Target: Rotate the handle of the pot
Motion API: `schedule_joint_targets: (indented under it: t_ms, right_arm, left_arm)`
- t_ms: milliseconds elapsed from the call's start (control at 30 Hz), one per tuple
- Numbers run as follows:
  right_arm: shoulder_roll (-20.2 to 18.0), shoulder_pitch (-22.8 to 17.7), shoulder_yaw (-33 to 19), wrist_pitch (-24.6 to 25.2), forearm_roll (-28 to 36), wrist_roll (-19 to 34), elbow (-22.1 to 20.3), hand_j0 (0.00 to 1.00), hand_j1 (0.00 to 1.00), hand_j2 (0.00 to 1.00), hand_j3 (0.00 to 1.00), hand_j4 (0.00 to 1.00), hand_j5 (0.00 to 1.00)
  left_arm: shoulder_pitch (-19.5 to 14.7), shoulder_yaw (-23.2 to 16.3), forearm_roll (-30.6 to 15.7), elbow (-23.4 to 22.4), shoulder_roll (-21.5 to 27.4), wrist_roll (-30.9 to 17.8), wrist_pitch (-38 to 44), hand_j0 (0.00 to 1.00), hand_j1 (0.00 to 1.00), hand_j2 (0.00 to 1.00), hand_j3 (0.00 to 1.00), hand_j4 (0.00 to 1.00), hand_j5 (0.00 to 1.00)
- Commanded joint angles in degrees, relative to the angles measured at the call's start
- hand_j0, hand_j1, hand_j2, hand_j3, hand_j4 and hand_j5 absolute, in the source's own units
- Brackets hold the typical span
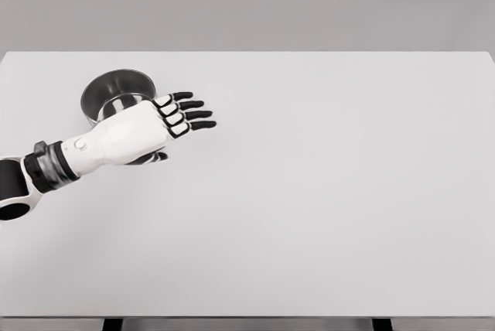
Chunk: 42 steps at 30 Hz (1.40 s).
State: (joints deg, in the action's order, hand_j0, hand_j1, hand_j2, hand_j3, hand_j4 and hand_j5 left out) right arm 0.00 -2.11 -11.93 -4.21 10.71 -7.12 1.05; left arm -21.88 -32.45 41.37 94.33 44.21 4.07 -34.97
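Head view, bench: a plain pale bench [325, 215] filled most of the picture, its far edge running straight across near the top and two dark legs showing at the bottom edge.
Head view, pot: a round metal pot [108, 93] stood on the bench in the left part, toward the far edge, its dark shiny inside open to the camera.
Head view, pot handle: no handle could be made out; the side of the pot nearest the camera and to the right was covered by the hand.
Head view, left arm: the white arm came in from the lower left edge, with a dark band at the wrist, and reached up and to the right toward the pot.
Head view, left hand: the left hand [147, 130] lay with its white back upward, over the near right part of the pot's rim.
Head view, fingers: the four dark-tipped fingers [193, 114] were stretched out straight and slightly spread, pointing right, past the pot and over bare bench; they closed on nothing.
Head view, thumb: a dark part showed under the palm, toward the camera; whether it touched the pot could not be told.
Head view, pot against hand: the pot sat behind and left of the fingers, partly hidden by the palm.
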Motion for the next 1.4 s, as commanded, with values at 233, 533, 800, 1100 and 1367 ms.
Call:
schedule_joint_targets:
  t_ms: [233, 533, 800, 1100, 1367]
  right_arm:
    - [0.0, -0.1, 0.0, 0.0, 0.0, 0.0, 0.0, 1.0, 1.0, 1.0, 1.0, 1.0, 1.0]
    - [0.0, -0.1, 0.1, 0.0, 0.0, 0.0, 0.0, 1.0, 1.0, 1.0, 1.0, 1.0, 1.0]
    - [0.0, -0.1, 0.0, 0.0, 0.0, 0.0, 0.0, 1.0, 1.0, 1.0, 1.0, 1.0, 1.0]
    - [0.0, -0.1, 0.1, 0.0, 0.0, 0.0, 0.0, 1.0, 1.0, 1.0, 1.0, 1.0, 1.0]
    - [0.0, -0.1, 0.1, 0.0, 0.0, 0.0, 0.0, 1.0, 1.0, 1.0, 1.0, 1.0, 1.0]
  left_arm:
    - [0.4, 0.9, -0.2, -3.5, 0.7, 0.1, 0.0, 1.0, 1.0, 1.0, 1.0, 1.0, 1.0]
    - [0.3, 1.9, -0.2, -8.7, 0.9, 0.1, 0.0, 1.0, 1.0, 1.0, 1.0, 1.0, 1.0]
    - [0.4, 3.5, -0.4, -14.3, 0.9, 0.1, 0.0, 1.0, 1.0, 1.0, 1.0, 1.0, 1.0]
    - [0.3, 5.4, -0.3, -16.0, 1.8, 0.1, 0.0, 1.0, 1.0, 1.0, 1.0, 1.0, 1.0]
    - [-0.5, 7.1, -0.2, -23.8, 2.6, 0.1, 0.0, 1.0, 1.0, 1.0, 1.0, 1.0, 1.0]
